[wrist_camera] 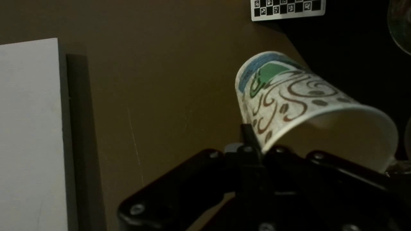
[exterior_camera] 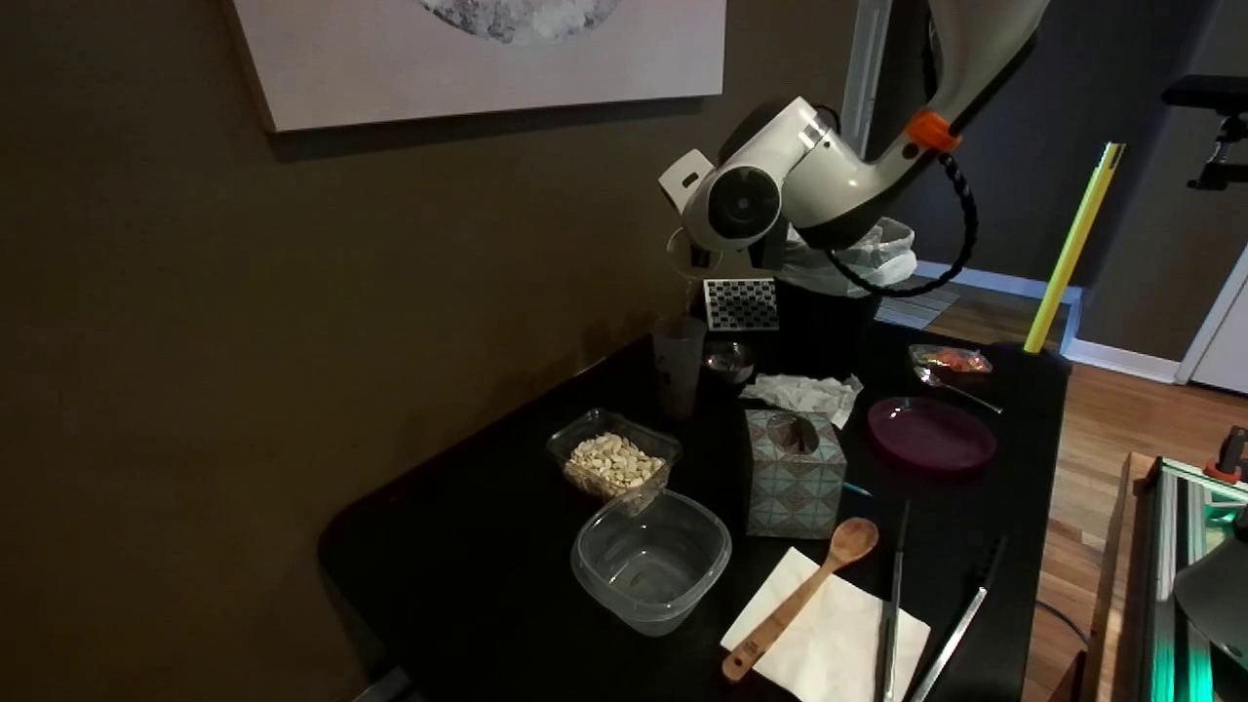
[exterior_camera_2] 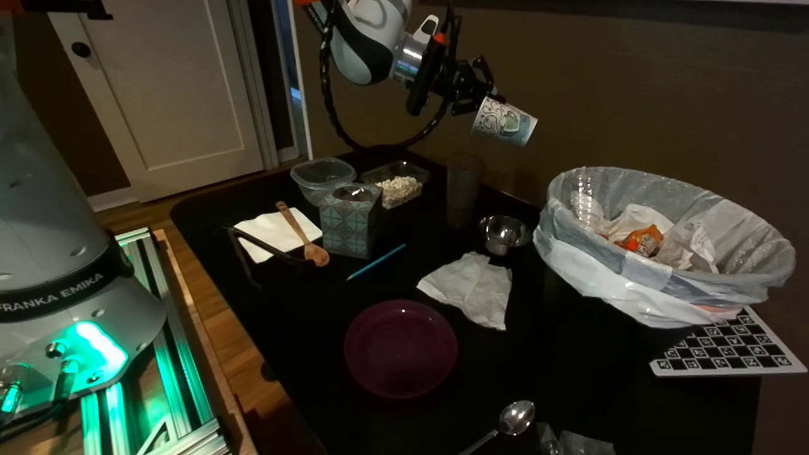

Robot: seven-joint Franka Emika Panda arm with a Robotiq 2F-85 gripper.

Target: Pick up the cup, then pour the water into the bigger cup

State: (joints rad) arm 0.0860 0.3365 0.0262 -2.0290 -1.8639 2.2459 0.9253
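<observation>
My gripper (exterior_camera_2: 495, 98) is shut on the wall of the small white patterned paper cup (exterior_camera_2: 504, 122) near its rim. The wrist view shows one dark finger of the gripper (wrist_camera: 258, 146) against the outside of the cup (wrist_camera: 289, 93). The cup is tipped on its side in the air, its mouth towards an exterior view (exterior_camera: 680, 255). The bigger cup (exterior_camera: 679, 366), a tall greyish see-through tumbler, stands upright on the black table below it, also in an exterior view (exterior_camera_2: 464, 193). A faint thin line, perhaps water, runs between them. The tumbler's water level is unclear.
A metal bowl (exterior_camera_2: 504, 235) stands beside the tumbler. A bagged bin (exterior_camera_2: 607, 291) is nearby. A tub of pale flakes (exterior_camera: 614, 463), a clear tub (exterior_camera: 651, 565), a tissue box (exterior_camera: 795, 487) and a purple plate (exterior_camera_2: 401, 347) are on the table. The wall is close behind.
</observation>
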